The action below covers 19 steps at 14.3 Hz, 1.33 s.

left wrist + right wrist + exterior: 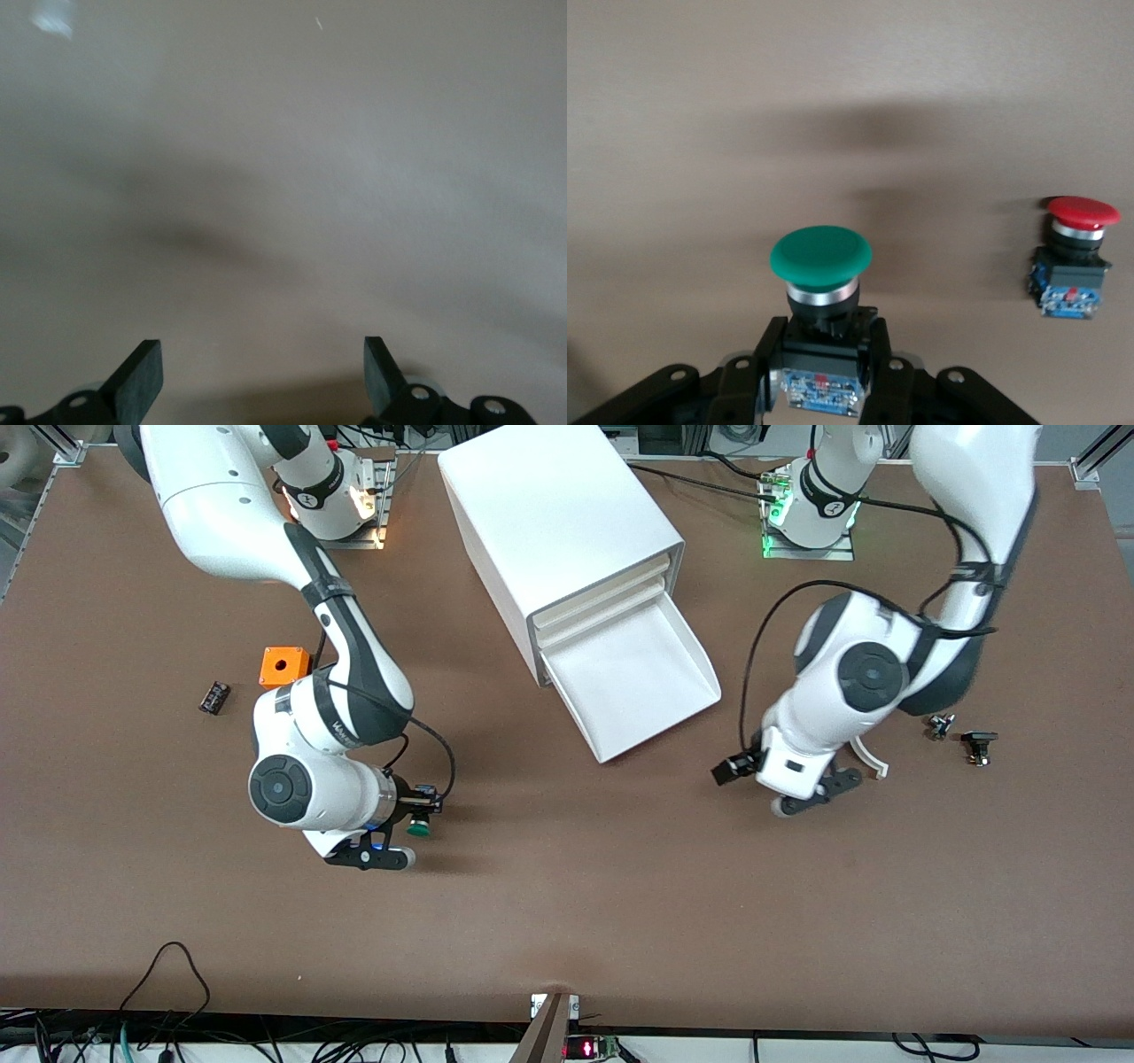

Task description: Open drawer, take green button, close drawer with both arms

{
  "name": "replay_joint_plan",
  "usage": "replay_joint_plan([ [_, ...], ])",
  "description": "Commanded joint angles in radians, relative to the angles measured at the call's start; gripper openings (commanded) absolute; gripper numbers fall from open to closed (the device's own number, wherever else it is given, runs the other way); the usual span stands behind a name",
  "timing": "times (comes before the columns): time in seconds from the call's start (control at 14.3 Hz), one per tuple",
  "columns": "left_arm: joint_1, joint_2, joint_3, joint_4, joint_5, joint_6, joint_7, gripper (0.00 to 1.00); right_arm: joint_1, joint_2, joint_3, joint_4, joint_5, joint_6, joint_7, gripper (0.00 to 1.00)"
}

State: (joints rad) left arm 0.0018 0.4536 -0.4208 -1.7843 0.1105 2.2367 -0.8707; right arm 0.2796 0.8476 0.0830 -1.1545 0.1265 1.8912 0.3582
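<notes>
The green-capped button point(821, 252) has a black-and-blue body, and my right gripper point(819, 341) is shut on that body. In the front view the right gripper point(416, 808) holds the button point(418, 829) low over bare table, toward the right arm's end from the drawer. The lowest drawer point(702, 666) of the white cabinet point(558, 531) is pulled out and shows nothing inside. My left gripper point(730, 770) hangs open over bare table beside the drawer's front, toward the left arm's end. In the left wrist view its fingers point(142, 376) stand wide apart with nothing between them.
A red-capped button point(1075, 257) lies on its side on the table in the right wrist view. An orange box point(285, 666) and a small black part point(214, 696) lie near the right arm. Two small dark parts point(978, 745) and a white curved piece point(873, 762) lie near the left arm.
</notes>
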Motion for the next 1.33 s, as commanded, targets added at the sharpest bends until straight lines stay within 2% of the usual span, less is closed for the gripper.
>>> replay_joint_plan([
  [0.0, -0.034, -0.027, -0.001, -0.127, 0.012, 0.119, -0.045, 1.00, -0.031, -0.022, 0.015, -0.100, -0.013, 0.084, -0.039, 0.00],
  [0.42, -0.109, 0.039, 0.002, -0.148, 0.014, 0.156, -0.171, 1.00, -0.046, 0.004, 0.015, -0.149, -0.005, 0.140, -0.047, 0.00],
  [0.77, -0.111, 0.049, 0.002, -0.148, 0.121, 0.176, -0.230, 1.00, -0.046, 0.039, 0.015, -0.182, -0.002, 0.184, -0.042, 0.00],
  [0.84, -0.112, 0.053, 0.002, -0.150, 0.144, 0.176, -0.253, 1.00, -0.046, 0.041, 0.015, -0.182, -0.002, 0.187, -0.041, 0.08],
  [0.91, -0.124, 0.062, 0.002, -0.150, 0.156, 0.176, -0.275, 1.00, -0.046, 0.042, 0.015, -0.182, -0.002, 0.193, -0.044, 0.24],
  [0.98, -0.134, 0.066, 0.002, -0.153, 0.158, 0.176, -0.286, 1.00, -0.048, 0.047, 0.015, -0.182, -0.002, 0.198, -0.042, 0.50],
  [1.12, -0.138, 0.071, 0.002, -0.161, 0.158, 0.176, -0.289, 1.00, -0.046, 0.039, 0.015, -0.177, -0.004, 0.197, -0.035, 0.80],
  [1.19, -0.138, 0.073, 0.002, -0.164, 0.158, 0.175, -0.289, 1.00, -0.046, 0.036, 0.015, -0.172, -0.005, 0.193, -0.039, 1.00],
  [1.26, -0.143, 0.077, 0.000, -0.164, 0.158, 0.176, -0.290, 1.00, -0.049, 0.019, 0.014, -0.171, -0.010, 0.192, -0.036, 1.00],
])
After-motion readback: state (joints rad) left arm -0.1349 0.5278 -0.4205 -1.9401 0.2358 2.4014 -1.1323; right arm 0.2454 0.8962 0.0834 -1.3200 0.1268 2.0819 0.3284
